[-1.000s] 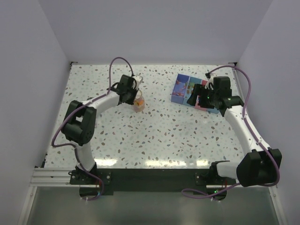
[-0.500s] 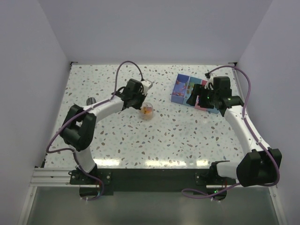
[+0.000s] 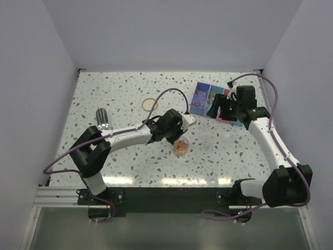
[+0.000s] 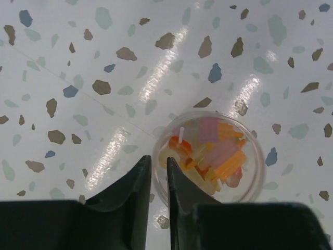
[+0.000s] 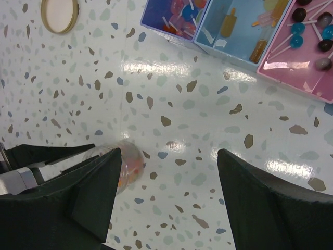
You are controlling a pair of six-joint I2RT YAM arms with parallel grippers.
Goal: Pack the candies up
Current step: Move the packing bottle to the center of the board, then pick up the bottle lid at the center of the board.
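The candies point(image 4: 218, 156) are heaped in the small clear jar point(image 4: 255, 179). They are mostly orange-amber pieces, with pink, yellow and a touch of red mixed in, and one thin white stick poking up. The jar stands upright on the speckled table point(image 4: 78, 62) with its mouth open.

My left jaws are clamped on the jar's rim at its back-left side. The two dark fingers point(image 4: 132, 187) are nearly together, with only the glass wall in the thin gap between them. One finger sits outside the jar and the other just over its mouth.

From above, the jar is around the middle of the table, a little toward my side. It is well apart from the box point(image 3: 200, 96) at the back right.

My right jaws are spread wide above bare table on the near side of that box. Through them I see the purple compartment point(image 5: 156, 13) with sweets on sticks. Beside it, the blue compartment point(image 5: 237, 39) holds a few amber bars on sticks. The pink compartment point(image 5: 291, 60) holds dark and blue lollipops.

The tan ring lid point(image 3: 150, 103) lies flat toward the back, left of the box. A small metal cylinder point(image 3: 102, 118) sits out at the far left.
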